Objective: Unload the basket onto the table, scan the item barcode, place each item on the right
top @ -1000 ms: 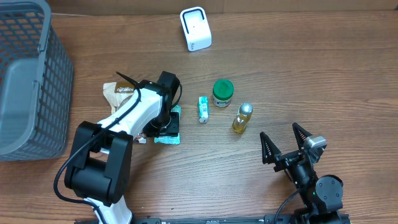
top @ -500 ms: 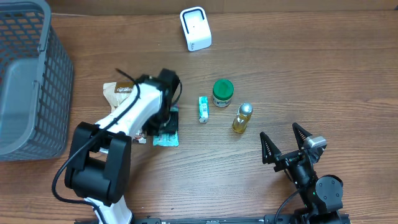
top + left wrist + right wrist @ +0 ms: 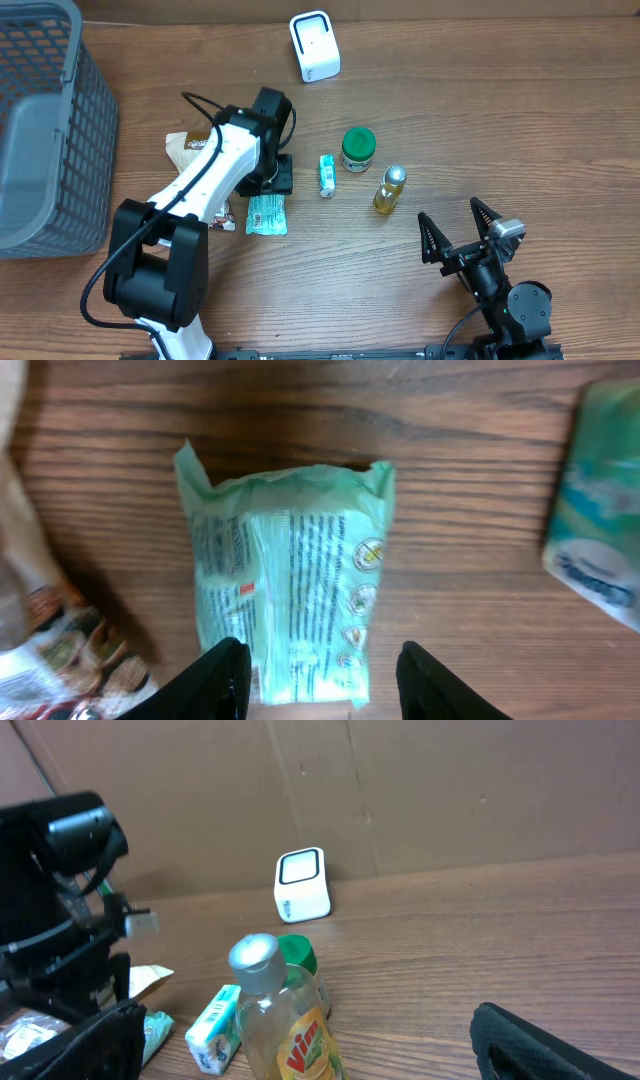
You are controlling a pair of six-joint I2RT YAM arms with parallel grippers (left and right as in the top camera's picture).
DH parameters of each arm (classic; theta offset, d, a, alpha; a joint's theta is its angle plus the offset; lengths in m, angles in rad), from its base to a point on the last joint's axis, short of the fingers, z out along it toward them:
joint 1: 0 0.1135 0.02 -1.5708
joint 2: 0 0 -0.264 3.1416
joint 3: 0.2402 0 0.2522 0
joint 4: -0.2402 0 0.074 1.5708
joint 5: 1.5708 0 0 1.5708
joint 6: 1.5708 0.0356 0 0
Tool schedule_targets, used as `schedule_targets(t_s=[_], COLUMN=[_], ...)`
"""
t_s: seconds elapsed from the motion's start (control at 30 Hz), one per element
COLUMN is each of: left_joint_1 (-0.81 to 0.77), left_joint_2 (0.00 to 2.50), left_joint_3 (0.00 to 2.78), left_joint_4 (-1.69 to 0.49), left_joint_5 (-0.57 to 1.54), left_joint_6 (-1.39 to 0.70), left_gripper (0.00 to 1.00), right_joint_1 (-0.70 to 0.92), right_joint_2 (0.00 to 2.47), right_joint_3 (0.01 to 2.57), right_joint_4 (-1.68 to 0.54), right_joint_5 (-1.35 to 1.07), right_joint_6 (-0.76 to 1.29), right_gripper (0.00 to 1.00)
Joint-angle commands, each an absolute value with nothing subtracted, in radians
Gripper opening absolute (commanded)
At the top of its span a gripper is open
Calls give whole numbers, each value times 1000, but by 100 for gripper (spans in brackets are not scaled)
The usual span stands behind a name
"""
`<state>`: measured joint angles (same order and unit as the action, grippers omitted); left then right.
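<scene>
Brown wooden surface [image 3: 520,120] is seen from above, with a white scanner [image 3: 314,46] placed toward 12 o'clock. Near the middle, the item, a green packet [image 3: 267,214], is laid flat and unheld at 6 o'clock of the left fingers [image 3: 225,680], which are held apart just over its near end. At 5 o'clock the right fingers [image 3: 430,242] are spread wide, clamped on nothing.

Grey basket [image 3: 95,150] far left — green-lidded jar [image 3: 358,148] beside yellow bottle [image 3: 389,190].
</scene>
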<state>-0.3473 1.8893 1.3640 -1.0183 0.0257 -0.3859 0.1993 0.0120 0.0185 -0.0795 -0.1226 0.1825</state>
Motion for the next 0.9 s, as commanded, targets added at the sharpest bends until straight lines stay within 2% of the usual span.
schedule_targets(t_s=[0.0, 0.2, 0.43, 0.63, 0.87], left_joint_1=[-354, -354, -354, -353, -353], left_joint_2=[1885, 1885, 1885, 1884, 1853], left_joint_3=[1291, 1223, 1223, 1224, 1428], left_joint_4=[-973, -850, -906, -910, -981], left_joint_5=[25, 17, -113, -168, -169], left_joint_6=[-389, -390, -452, -532, -492], left_gripper=[51, 49, 42, 42, 44], right_joint_1=[207, 207, 207, 207, 207], right_joint_2=[7, 7, 7, 7, 7], right_joint_3=[8, 8, 8, 8, 8], right_joint_4=[-74, -74, -74, -74, -74], right_joint_5=[-114, -113, -113, -114, -113], right_joint_6=[175, 175, 175, 175, 175], right_gripper=[100, 100, 100, 100, 100])
